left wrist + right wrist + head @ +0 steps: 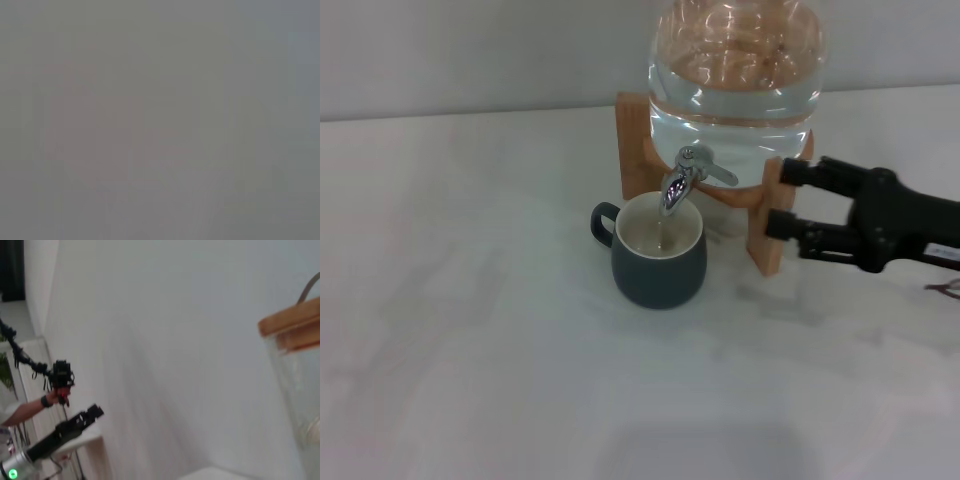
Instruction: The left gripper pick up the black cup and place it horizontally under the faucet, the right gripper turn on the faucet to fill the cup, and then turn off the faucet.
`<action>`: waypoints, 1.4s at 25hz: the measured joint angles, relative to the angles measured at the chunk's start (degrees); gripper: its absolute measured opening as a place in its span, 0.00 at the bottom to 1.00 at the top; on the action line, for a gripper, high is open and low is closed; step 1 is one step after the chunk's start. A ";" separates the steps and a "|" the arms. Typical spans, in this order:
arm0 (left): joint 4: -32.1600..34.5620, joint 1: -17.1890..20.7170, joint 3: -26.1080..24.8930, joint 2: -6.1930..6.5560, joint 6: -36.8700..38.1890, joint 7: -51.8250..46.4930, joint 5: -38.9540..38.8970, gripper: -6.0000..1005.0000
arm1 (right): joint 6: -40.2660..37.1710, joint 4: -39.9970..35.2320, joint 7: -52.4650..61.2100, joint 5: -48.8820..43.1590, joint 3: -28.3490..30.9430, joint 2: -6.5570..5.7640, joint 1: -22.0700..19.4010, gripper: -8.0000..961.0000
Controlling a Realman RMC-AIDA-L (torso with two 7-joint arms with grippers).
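Slate-glazed and cream inside, the cup [659, 262] stands upright on the table [470, 350] directly below the faucet [682, 180], its loop handle turned toward the robot's left. A thin stream seems to run from the spout into the cup, which looks partly filled, so the filling step is probably under way and closing the lever remains. The faucet juts from a clear glass jar [735, 85] of water resting on a wooden stand [770, 215], which raises the spout enough for the cup to sit beneath. The right gripper [782, 198] hovers just beside the stand, fingers apart and holding nothing, likely waiting near the lever. The left gripper [92, 412] is far off, seen only from the right wrist; whether its fingers are open I cannot tell. Table and wall are pale and plain
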 joint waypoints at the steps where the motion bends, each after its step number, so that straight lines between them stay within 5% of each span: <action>1: 0.00 0.00 0.00 -0.02 0.02 0.00 0.00 0.47 | -0.98 -0.04 0.01 0.11 -1.05 0.02 0.26 0.87; 20: 0.00 0.30 0.00 -0.10 0.47 -0.02 -0.13 0.47 | -15.82 -7.81 2.84 3.08 -14.35 0.09 -0.71 0.87; 35: -0.20 -0.15 0.00 -0.10 2.94 0.04 0.07 0.47 | -13.12 -9.50 3.42 4.10 -16.45 0.09 -0.83 0.87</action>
